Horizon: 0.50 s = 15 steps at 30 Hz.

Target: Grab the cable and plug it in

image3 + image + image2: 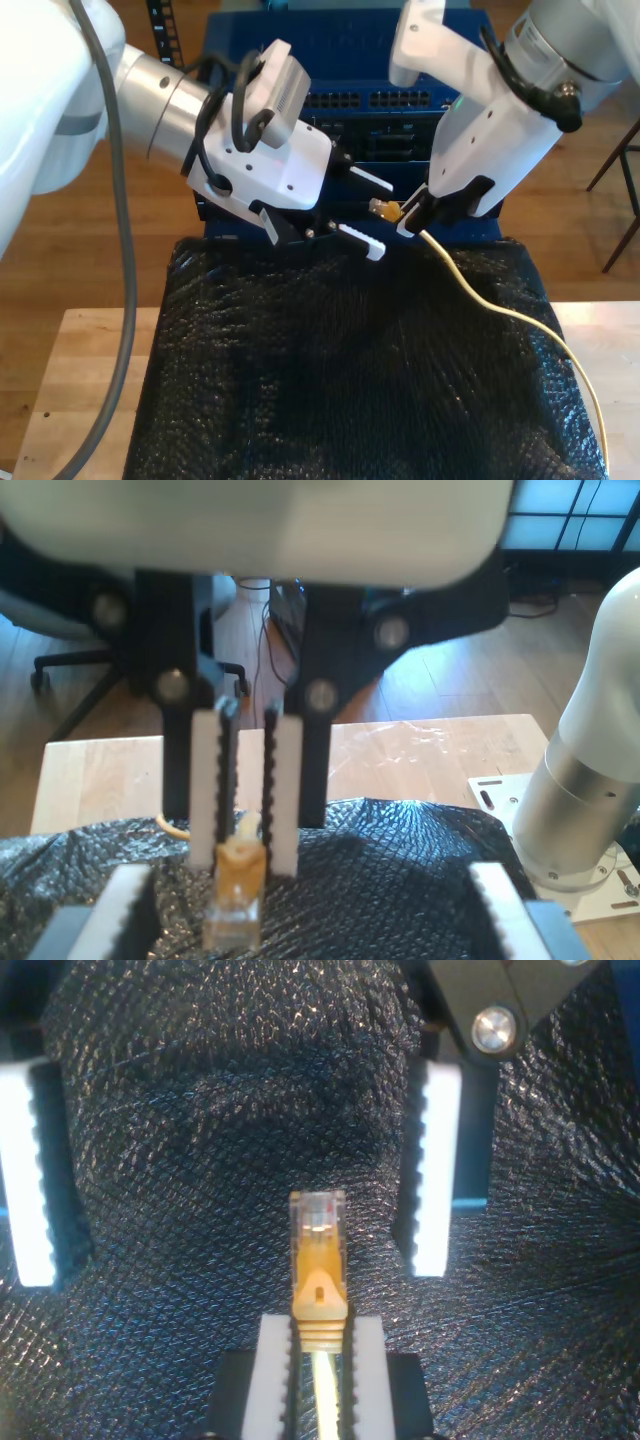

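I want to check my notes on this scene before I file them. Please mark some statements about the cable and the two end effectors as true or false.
1. My second end effector is shut on the cable just behind its plug. True.
2. My first end effector also grips the cable. False: its jaws stand open and hold nothing.
3. The plug is seated in a port of the blue unit. False: it hangs in the air in front of the unit.
4. A black sheet lies under both end effectors. True.
5. The cable is black. False: it is yellow.
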Motion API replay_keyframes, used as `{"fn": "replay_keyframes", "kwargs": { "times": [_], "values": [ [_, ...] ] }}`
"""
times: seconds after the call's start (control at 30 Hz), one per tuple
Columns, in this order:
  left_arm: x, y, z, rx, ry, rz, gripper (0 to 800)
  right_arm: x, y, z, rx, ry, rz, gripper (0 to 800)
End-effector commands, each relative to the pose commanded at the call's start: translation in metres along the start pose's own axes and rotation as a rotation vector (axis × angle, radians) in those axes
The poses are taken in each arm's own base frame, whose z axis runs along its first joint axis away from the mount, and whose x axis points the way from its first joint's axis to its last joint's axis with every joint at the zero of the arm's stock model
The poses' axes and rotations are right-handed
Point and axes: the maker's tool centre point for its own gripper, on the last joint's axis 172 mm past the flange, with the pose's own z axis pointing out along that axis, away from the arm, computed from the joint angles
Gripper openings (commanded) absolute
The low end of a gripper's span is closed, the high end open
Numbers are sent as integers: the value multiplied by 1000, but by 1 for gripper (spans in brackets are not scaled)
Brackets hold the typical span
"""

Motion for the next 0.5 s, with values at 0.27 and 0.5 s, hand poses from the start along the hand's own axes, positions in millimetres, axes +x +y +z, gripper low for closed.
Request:
{"fn": "replay_keyframes", "kwargs": {
  "times": [0.27, 0.5],
  "values": [
    [-5, -7, -12, 34, 12, 26, 643, 6, -2, -3, 4, 19, -3, 6],
    [14, -13, -17, 62, 84, 73, 632, 7, -2, -2, 8, 24, -1, 6]
  ]
}}
